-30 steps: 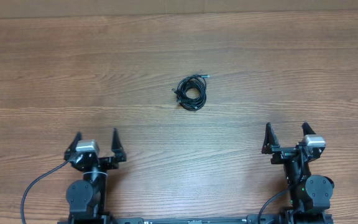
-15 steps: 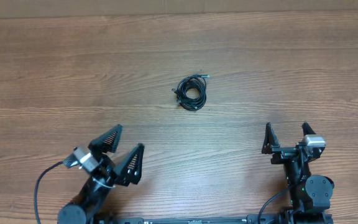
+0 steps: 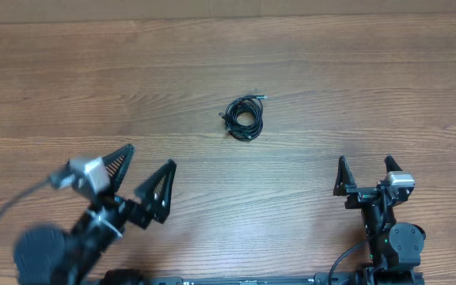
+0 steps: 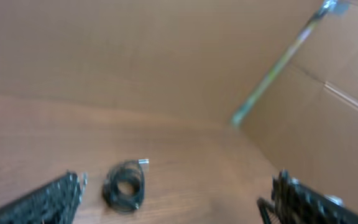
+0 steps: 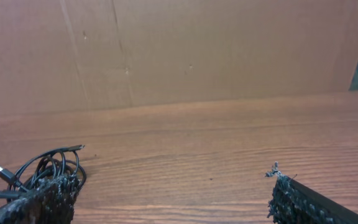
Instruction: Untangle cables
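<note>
Both spread wide and empty, my left hand (image 3: 148, 158) and right hand (image 3: 364, 161) sit well short of the cables (image 3: 243, 118), coiled tight in the middle of the table (image 3: 370, 71); risk: pinching the whole bundle would cinch or drag it, not free a strand.

one bundle of cables (image 3: 244, 118), one left end effector (image 3: 150, 156), one right end effector (image 3: 363, 158).
</note>
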You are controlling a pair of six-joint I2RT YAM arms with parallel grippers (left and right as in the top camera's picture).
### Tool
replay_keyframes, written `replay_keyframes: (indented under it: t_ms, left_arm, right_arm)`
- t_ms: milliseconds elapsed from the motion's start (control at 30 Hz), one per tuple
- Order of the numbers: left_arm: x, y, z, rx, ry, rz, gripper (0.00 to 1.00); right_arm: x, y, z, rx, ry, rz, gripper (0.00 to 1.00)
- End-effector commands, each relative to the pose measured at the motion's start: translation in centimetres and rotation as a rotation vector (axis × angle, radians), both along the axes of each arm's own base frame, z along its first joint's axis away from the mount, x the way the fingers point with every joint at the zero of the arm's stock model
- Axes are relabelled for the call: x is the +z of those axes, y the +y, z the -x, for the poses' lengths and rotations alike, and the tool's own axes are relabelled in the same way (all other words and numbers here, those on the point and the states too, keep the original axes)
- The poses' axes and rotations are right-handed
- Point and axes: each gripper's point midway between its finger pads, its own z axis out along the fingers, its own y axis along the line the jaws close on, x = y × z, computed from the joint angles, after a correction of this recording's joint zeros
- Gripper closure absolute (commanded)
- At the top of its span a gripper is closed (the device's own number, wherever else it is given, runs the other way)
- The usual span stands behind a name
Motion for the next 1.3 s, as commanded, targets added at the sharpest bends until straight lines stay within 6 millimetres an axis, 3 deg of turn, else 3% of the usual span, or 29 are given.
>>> replay_keyframes:
  t_ms: [0, 100, 233, 333, 433, 600, 800, 1267]
  left_arm:
    - [2.1, -0.6, -1.2, -0.083, 0.094, -0.152, 0.0]
    - [2.3, -0.6, -1.9, -0.128, 0.245, -0.233, 0.0]
    - [2.5, -1.6, -2.4, -0.206, 0.444, -0.16, 0.0]
    - [2.7, -2.6, -2.8, -0.289, 0.474, -0.153, 0.0]
    - [1.4, -1.5, -3.4, -0.183, 0.592, -0.18, 0.0]
    - [-0.2, -1.4, -1.9, -0.104, 0.725, -0.271, 0.0]
    - [-0.8, -2.1, -1.0, -0.114, 0.751, -0.317, 0.0]
    - [-1.1, -2.2, -1.3, -0.102, 0.77, -0.3, 0.0]
  right_arm:
    - [-0.1, 0.0, 0.0, -0.004, -0.007, 0.004, 0.0]
    - [-0.1, 0.0, 0.0, -0.004, -0.007, 0.004, 0.0]
    - [-0.1, 0.0, 0.0, -0.004, -0.007, 0.004, 0.0]
    - [-0.1, 0.0, 0.0, -0.004, -0.007, 0.004, 0.0]
    - [-0.1, 0.0, 0.0, -0.004, -0.007, 0.004, 0.0]
    - [-0.1, 0.0, 0.0, -0.004, -0.007, 0.004, 0.0]
    - [-0.1, 0.0, 0.0, -0.003, -0.007, 0.004, 0.0]
    - [-0.1, 0.0, 0.0, -0.004, -0.007, 0.004, 0.0]
